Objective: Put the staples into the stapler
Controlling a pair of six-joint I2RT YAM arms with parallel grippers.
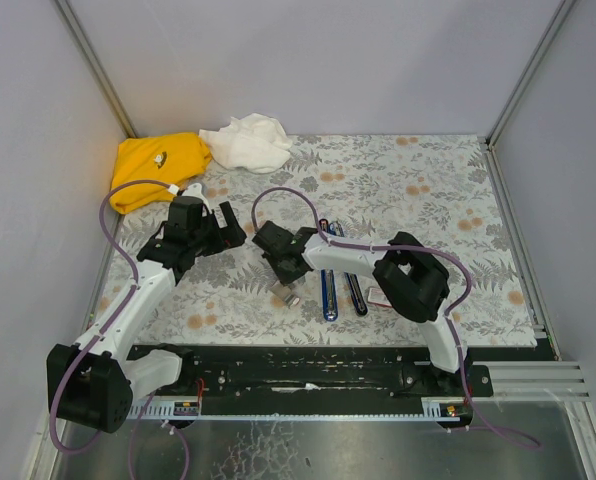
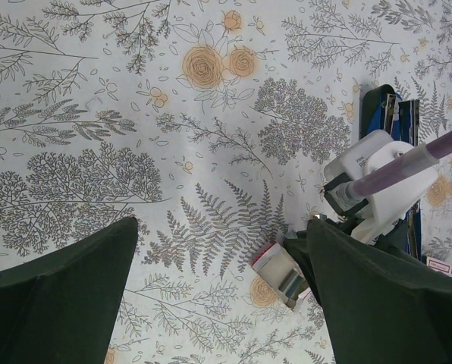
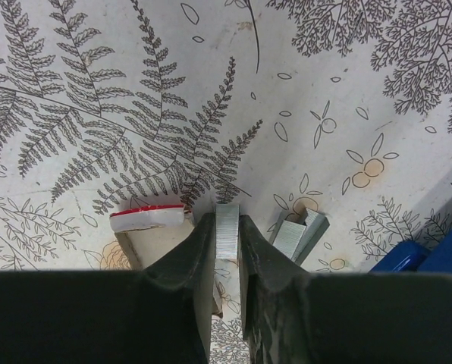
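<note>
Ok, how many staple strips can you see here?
2. One staple strip is pinched in the right gripper; a second strip lies on the table beside it. The box may hide more.

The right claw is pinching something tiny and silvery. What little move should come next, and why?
Probably lift and carry it toward the open blue-and-black stapler: the right claw is shut on the silvery staple strip, beside its red-printed whitish box.
</note>
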